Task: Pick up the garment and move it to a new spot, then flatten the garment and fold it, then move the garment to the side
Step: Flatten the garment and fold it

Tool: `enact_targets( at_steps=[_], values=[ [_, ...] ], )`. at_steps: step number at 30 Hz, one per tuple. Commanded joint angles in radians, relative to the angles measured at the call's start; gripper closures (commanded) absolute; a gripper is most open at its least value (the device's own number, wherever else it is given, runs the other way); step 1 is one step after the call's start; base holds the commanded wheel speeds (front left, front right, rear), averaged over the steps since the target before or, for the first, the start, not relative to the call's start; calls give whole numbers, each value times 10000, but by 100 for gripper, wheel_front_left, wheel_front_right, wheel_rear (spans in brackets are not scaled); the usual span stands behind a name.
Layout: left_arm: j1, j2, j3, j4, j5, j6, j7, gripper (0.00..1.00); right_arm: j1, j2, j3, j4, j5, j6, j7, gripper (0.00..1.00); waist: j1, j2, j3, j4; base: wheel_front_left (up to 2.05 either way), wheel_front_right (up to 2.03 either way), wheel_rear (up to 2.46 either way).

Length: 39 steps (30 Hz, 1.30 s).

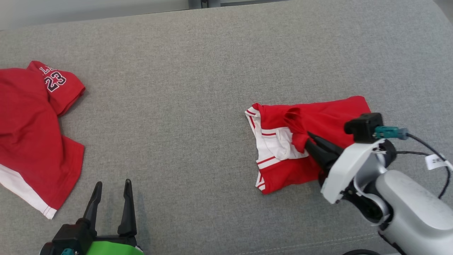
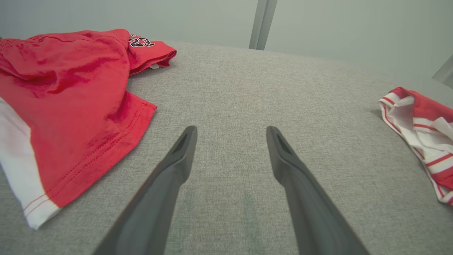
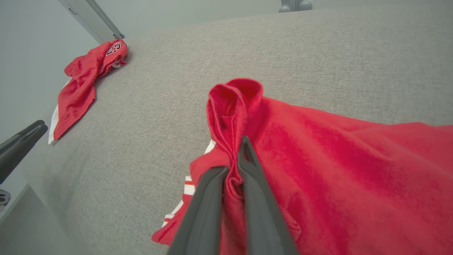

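The right end effector [image 1: 311,140] is closed on a bunched fold of the red garment [image 1: 329,117], its two dark fingers pressed together with the cloth pinched between them. In the right wrist view the fold rises in a rolled ridge just past the tips of the right end effector [image 3: 233,156], and the rest of the red garment [image 3: 336,159] spreads away to the right of that view. This garment lies on the right part of the gray fabric surface [image 1: 198,71], partly folded, with white panels and thin red stripes showing along its left edge and plain red cloth behind. Part of it rests on the surface while the pinched ridge stands slightly raised.

The left end effector [image 1: 113,187] stands open at the lower left of the head view, fingers spread and pointing up the view, with nothing between them. In the left wrist view the left end effector [image 2: 231,131] sits low over bare gray fabric [image 2: 230,88], and the striped edge of the red garment [image 2: 421,131] appears far off at the right.

A second red garment [image 1: 28,134] with a white hem and the number 23 on it lies rumpled at the far left of the surface, well apart from the first. It also shows in the left wrist view [image 2: 70,106] and, small, in the right wrist view [image 3: 81,88].

A black cable with a white tag [image 1: 437,161] hangs by the right wrist.
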Motion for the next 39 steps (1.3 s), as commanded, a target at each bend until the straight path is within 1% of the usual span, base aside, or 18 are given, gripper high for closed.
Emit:
enact_targets(
  at_steps=[1,5,8,17,18,19,20,21,23,27,29,31,33,35,36,37,38,39],
  values=[
    [-162,15,-27,66,92,14,-25,0,-204,403,127,206,-276,1,-114,100,0,0,21,8,0,0,0],
    [-185,17,-53,179,184,-37,-23,0,-525,1421,206,915,-989,1,-360,100,0,0,39,22,0,0,0],
    [-118,17,-111,254,184,-57,-14,0,-794,1912,269,1292,-1434,1,-451,100,0,0,82,23,0,0,0],
    [-182,17,-206,448,35,-85,-14,0,-1080,2497,439,2219,-2293,1,-387,100,0,0,89,102,0,0,0],
    [-203,17,-213,452,17,-68,-14,0,-1108,2538,410,2326,-2385,1,-432,93,0,0,99,116,0,0,0],
    [-224,17,-225,459,18,-65,-14,0,-1124,2579,401,2433,-2483,1,-438,68,0,0,105,132,0,0,0],
    [-238,17,-222,460,18,-58,-14,0,-1159,2608,437,2487,-2623,1,-465,42,0,0,112,139,0,0,0],
    [-239,17,-221,457,2,-48,-14,0,-1178,2630,462,2552,-2736,1,-482,0,0,0,119,141,0,0,0],
    [-216,17,-180,457,1,-44,-14,0,-1167,2652,481,2596,-2850,1,-476,0,0,0,136,134,0,0,0],
    [-102,15,-54,434,43,-49,-14,0,-1182,2376,617,2286,-3343,1,-261,0,0,0,175,40,0,0,0],
    [-36,16,17,404,55,-53,-14,0,-986,2243,604,1822,-3402,1,-58,0,0,0,187,-22,0,0,0],
    [13,16,81,385,70,-62,-14,0,-732,2003,445,1103,-3293,1,100,0,0,0,201,-84,0,0,0],
    [22,15,153,358,67,-70,-14,0,-474,1657,-61,273,-3291,-3,36,0,0,0,226,-152,0,0,0],
    [2,16,212,298,32,-60,-14,0,-172,1466,-822,-425,-3576,-3,-263,0,0,0,294,-246,0,0,0],
    [-22,15,204,265,5,-57,-14,0,-10,1453,-1280,-660,-3746,-3,-506,0,0,0,346,-282,0,0,0],
    [-130,15,124,222,-1,-65,-14,0,258,1466,-2237,-789,-4489,-2,-1126,0,0,0,478,-314,0,0,0],
    [-193,15,64,228,28,-76,-12,0,440,1630,-2710,-665,-4803,-3,-1428,58,0,0,536,-308,0,0,0],
    [-272,16,16,227,49,-84,-14,0,593,1857,-3050,-520,-5076,-2,-1741,94,0,0,594,-291,0,0,0]
  ],
)
